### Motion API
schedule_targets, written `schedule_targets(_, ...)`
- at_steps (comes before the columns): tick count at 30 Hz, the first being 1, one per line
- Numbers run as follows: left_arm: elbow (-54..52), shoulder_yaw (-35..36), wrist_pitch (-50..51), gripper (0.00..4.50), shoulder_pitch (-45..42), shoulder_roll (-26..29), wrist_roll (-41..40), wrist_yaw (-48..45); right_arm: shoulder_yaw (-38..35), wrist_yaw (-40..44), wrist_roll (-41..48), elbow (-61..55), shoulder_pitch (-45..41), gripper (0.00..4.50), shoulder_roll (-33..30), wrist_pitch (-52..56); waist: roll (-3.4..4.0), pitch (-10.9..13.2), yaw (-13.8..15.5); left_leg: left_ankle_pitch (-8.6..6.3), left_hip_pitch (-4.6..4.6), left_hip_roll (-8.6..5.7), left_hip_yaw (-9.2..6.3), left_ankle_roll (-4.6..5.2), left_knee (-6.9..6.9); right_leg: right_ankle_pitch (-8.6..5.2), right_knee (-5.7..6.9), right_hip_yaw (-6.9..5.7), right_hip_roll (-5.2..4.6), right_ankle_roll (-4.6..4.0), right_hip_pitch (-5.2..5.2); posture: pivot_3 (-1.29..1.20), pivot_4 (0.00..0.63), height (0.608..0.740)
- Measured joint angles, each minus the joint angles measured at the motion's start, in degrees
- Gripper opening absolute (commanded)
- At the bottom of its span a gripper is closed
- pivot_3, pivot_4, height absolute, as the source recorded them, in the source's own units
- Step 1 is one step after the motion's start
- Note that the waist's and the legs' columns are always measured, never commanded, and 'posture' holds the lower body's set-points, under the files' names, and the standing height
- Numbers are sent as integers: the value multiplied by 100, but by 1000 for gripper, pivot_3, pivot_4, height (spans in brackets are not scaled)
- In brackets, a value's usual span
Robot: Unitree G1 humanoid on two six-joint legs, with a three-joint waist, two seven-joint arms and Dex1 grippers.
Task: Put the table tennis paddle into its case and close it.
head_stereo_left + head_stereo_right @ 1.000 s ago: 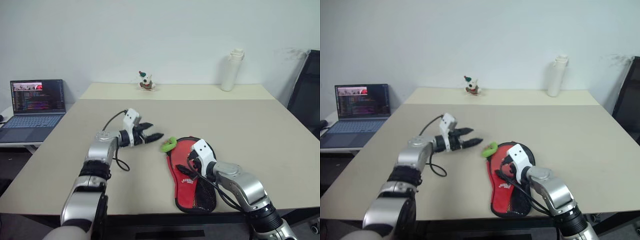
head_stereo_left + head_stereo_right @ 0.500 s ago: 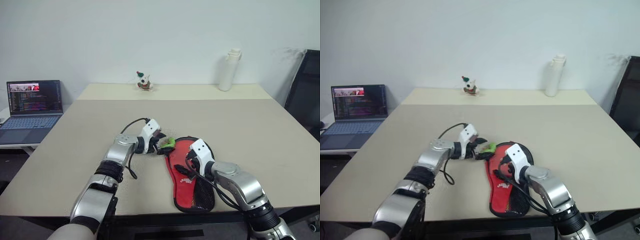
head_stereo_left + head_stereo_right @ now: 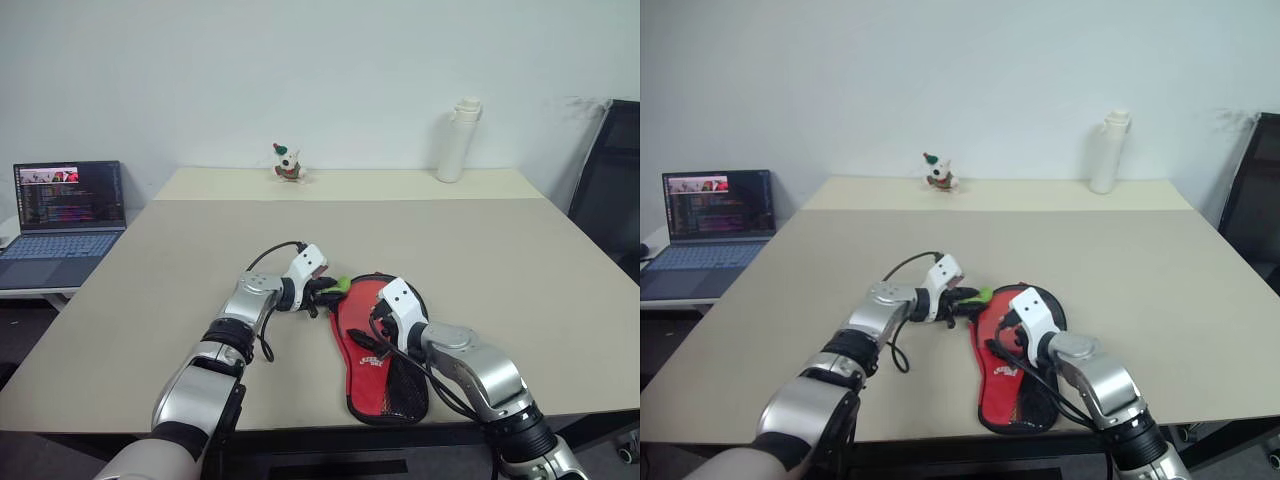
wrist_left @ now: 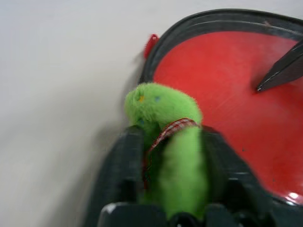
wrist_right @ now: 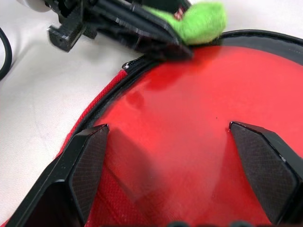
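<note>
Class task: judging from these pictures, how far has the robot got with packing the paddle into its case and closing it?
Done: the paddle lies in the open case. In hand: the left gripper is shut on a green plush toy at the case's rim; the right gripper hangs open over the paddle. Left: closing the case.

Your robot's arms are silver with black joint bands; each white wrist block trails a black cable behind black, angular gripper fingers (image 5: 87,165).
</note>
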Motion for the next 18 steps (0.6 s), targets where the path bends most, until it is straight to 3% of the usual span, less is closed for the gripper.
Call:
schedule_targets(2,0,68,53,35,0,21,-8,37,2,-47,-80,256,-133,4500,95,-165,0,0,0,0,0,0,1,0,0,0,0,1,0,0,-1,0,150,740)
schedule_targets(9,11,129,209,35,-7,15,-53,291,-103,-413,-453,1780,-811,4500,543,-1003,0,0,6,0,-3,0,0,0,0,4,-1,0,-4,-6,-2,0,150,740)
schedule_targets(18,1346,195,-61,35,-1133,-87,254,1750,-157,-242,-482,1660,-462,4500,405,-1214,-12,-17,34,0,18,-6,-10,0,2,0,-9,-11,-8,3,31,0,150,740)
